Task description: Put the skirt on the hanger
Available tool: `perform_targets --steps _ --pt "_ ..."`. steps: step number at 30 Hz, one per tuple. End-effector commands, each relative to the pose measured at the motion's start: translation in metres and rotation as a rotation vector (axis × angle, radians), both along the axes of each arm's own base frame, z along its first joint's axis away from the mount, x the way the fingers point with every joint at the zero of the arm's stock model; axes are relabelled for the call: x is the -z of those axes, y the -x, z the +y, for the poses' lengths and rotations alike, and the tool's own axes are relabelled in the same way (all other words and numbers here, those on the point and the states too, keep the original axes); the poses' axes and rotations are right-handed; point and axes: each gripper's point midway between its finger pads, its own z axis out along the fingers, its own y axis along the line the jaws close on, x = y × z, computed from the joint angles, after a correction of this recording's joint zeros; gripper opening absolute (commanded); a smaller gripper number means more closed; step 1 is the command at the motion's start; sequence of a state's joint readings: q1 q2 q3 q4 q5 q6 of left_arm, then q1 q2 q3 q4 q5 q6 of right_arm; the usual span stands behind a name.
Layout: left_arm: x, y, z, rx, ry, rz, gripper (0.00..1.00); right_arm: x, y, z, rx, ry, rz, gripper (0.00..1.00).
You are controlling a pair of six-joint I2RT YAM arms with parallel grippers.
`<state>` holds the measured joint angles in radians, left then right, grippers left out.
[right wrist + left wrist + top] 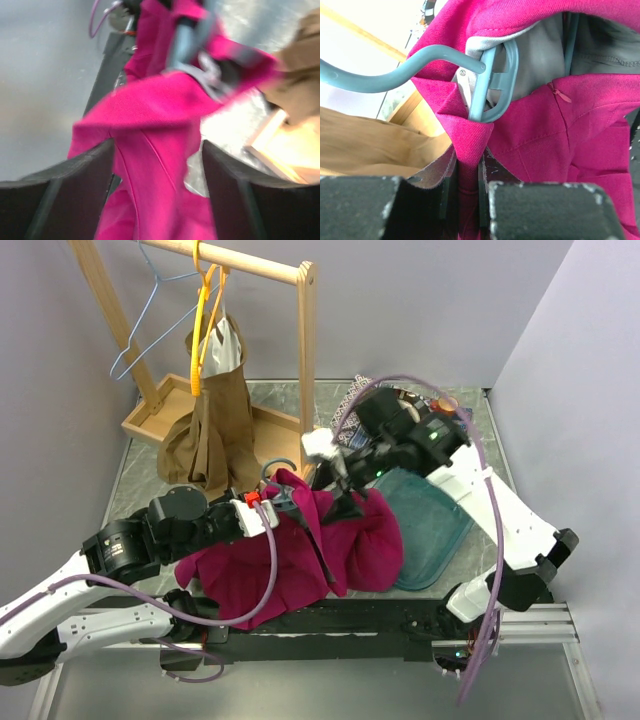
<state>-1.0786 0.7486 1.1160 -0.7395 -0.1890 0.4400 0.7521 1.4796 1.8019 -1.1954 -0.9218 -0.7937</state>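
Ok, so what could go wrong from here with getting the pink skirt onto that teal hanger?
1. Only the left gripper pinches a narrow fold of the pink skirt; the right gripper stands open, so the fabric could slip and sag.
2. The skirt is bunched around the clip of the teal hanger; whether the clip bites is unclear, so it may pull free.

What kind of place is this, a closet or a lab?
Probably a robotics lab bench, not a closet: a left arm and right arm bolted at a table, plain partition walls, and a small wooden garment rack.
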Motion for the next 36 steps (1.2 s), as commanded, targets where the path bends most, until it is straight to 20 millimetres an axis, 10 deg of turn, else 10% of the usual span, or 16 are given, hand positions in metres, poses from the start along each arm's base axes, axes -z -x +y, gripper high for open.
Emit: perform_targets --steps 1,6,9,13,17,36 --pt "-0.052 0.002 -0.017 0.030 0.233 -0.051 0.01 0.012 0.016 0.013 -0.021 0.013 0.004 0.61" --pt "-0.061 0.005 -0.016 0.030 0.310 -0.060 0.01 0.021 0.016 0.012 0.004 0.034 0.034 0.00" --pt "-0.063 0.009 -0.015 0.025 0.363 -0.024 0.08 0.014 0.010 0.008 0.053 0.025 -0.007 0.00" --pt "-0.070 0.020 -0.011 0.014 0.482 0.065 0.61 0.001 -0.003 -0.005 0.134 0.002 -0.058 0.00" --pt "-0.075 0.028 -0.001 -0.004 0.571 0.119 0.84 -0.003 -0.011 -0.016 0.192 -0.024 -0.077 0.00" --pt "-0.070 -0.010 -0.042 -0.206 0.616 0.300 0.84 0.004 -0.022 -0.027 0.278 -0.029 -0.055 0.00"
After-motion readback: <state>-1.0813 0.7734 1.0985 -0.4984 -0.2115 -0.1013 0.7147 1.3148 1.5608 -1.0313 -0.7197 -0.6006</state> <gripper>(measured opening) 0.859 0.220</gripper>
